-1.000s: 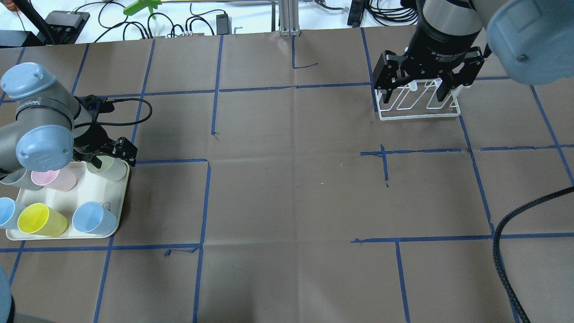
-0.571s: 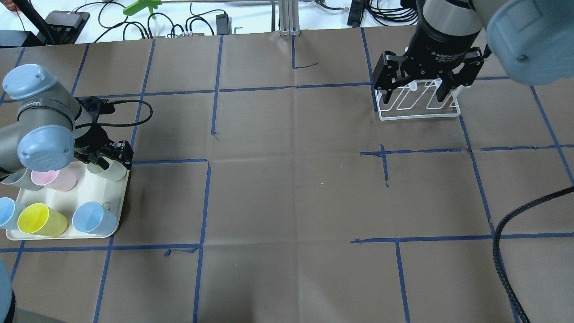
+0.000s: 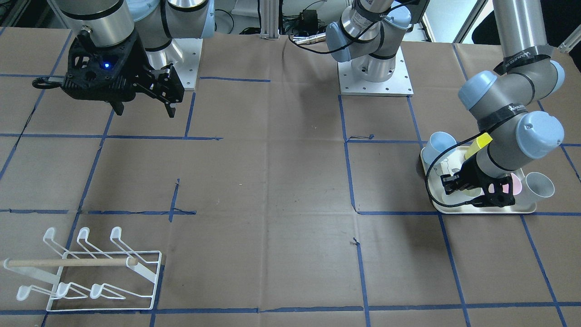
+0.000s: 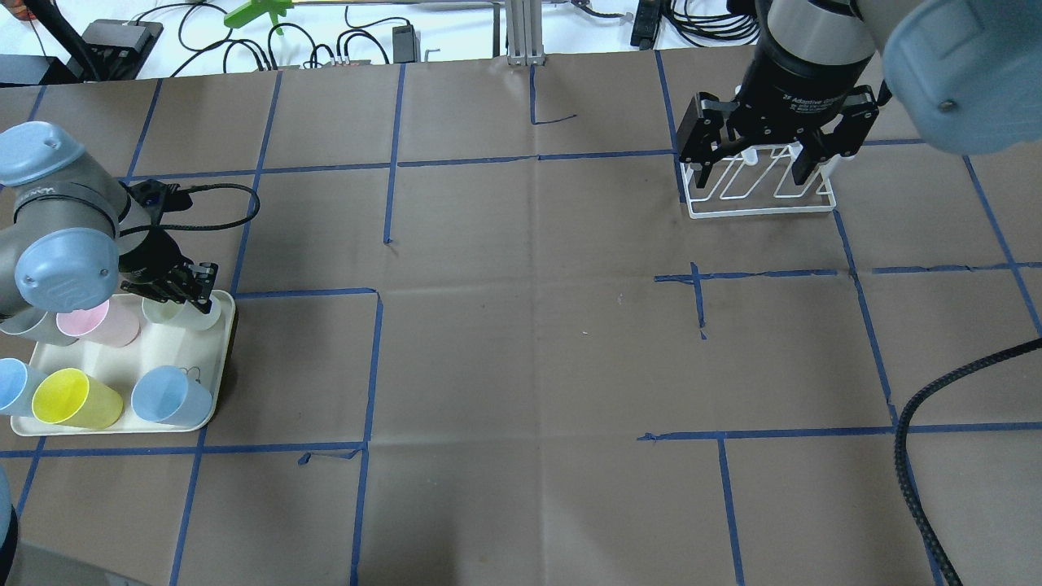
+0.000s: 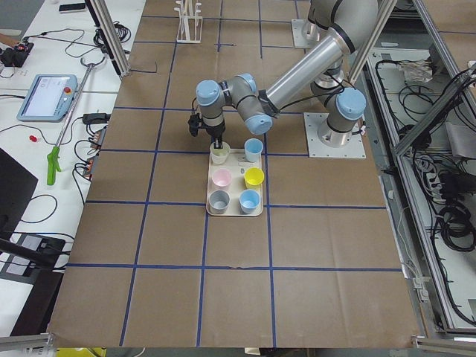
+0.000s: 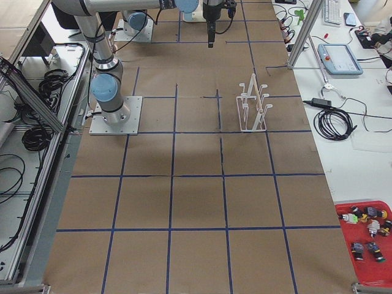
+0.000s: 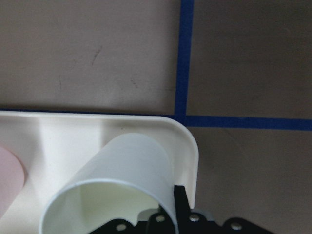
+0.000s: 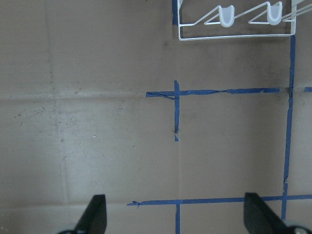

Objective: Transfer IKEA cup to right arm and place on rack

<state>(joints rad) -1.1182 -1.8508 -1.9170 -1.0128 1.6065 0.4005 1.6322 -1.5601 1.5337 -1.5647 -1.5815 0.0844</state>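
A pale green cup (image 4: 175, 313) stands mouth-up at the far right corner of the cream tray (image 4: 155, 350). My left gripper (image 4: 202, 290) is down on this cup. Its jaws are nearly together on the cup's right wall. In the left wrist view one finger (image 7: 178, 200) sits just outside the cup (image 7: 131, 165), and the other is hidden inside. My right gripper (image 4: 761, 163) is open and empty, held high between me and the white wire rack (image 4: 761, 213). The rack (image 3: 91, 272) is bare, with a wooden dowel (image 3: 68, 262) across it.
The tray also holds a pink cup (image 4: 102, 324), a grey cup (image 4: 24, 324), a yellow cup (image 4: 73, 399) and two blue cups (image 4: 169, 399). A braided black cable (image 4: 920, 456) crosses the table's near right. Blue tape lines grid the brown table.
My left gripper has moved left and down onto the pale green cup, and its jaws have narrowed. The right arm has stayed still.
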